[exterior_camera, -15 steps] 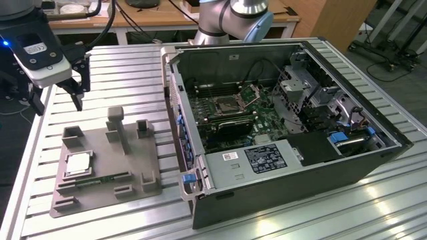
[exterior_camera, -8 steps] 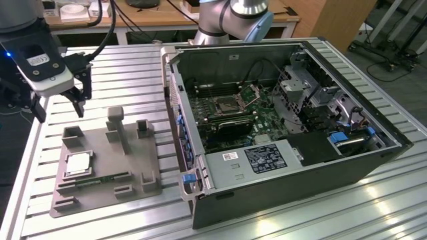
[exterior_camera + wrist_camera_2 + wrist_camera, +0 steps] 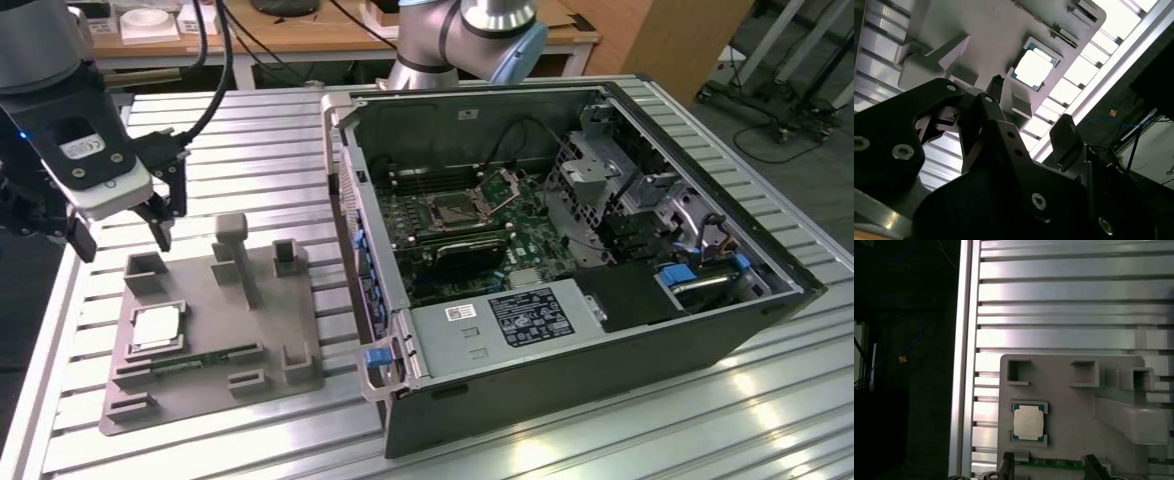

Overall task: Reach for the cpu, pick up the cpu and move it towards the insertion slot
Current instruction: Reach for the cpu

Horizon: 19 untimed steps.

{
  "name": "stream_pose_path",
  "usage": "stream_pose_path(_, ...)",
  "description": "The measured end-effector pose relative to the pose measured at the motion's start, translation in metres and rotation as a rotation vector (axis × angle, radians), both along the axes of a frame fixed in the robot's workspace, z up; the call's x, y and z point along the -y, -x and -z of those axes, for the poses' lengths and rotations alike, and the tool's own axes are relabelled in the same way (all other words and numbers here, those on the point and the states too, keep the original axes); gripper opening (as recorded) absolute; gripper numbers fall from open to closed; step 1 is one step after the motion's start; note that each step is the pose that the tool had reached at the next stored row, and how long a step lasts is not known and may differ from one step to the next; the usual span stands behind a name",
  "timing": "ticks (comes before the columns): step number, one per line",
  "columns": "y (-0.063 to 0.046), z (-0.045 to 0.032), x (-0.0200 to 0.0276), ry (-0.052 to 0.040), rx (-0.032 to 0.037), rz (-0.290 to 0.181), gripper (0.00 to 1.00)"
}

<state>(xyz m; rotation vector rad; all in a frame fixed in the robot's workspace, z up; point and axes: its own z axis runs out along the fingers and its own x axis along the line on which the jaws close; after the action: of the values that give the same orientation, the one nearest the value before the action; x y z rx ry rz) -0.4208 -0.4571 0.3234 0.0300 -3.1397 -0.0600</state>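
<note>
Cpu [image 3: 156, 327]: lies flat, silver face up, in a square recess of the grey holder [image 3: 254, 330] on the slatted metal counter [image 3: 254, 130], just beside a green memory stick [image 3: 187, 362]. Hand [image 3: 123, 238]: fingers spread, grasping nothing, hanging above one end of the holder, apart from the cpu. Insertion slot [image 3: 451, 208]: inside the open computer case [image 3: 574, 340], well apart from the holder, toward the exterior view's right, ringed by green board.

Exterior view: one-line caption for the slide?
Open gripper hovers over the grey fixture holding the cpu; insertion slot sits in the open case beside it.
</note>
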Motion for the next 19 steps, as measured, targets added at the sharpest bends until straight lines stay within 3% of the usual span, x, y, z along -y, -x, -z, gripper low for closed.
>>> stream_pose_path(19,0.000,0.0303,0.0124,-0.0014,-0.0003,0.000,0.65)
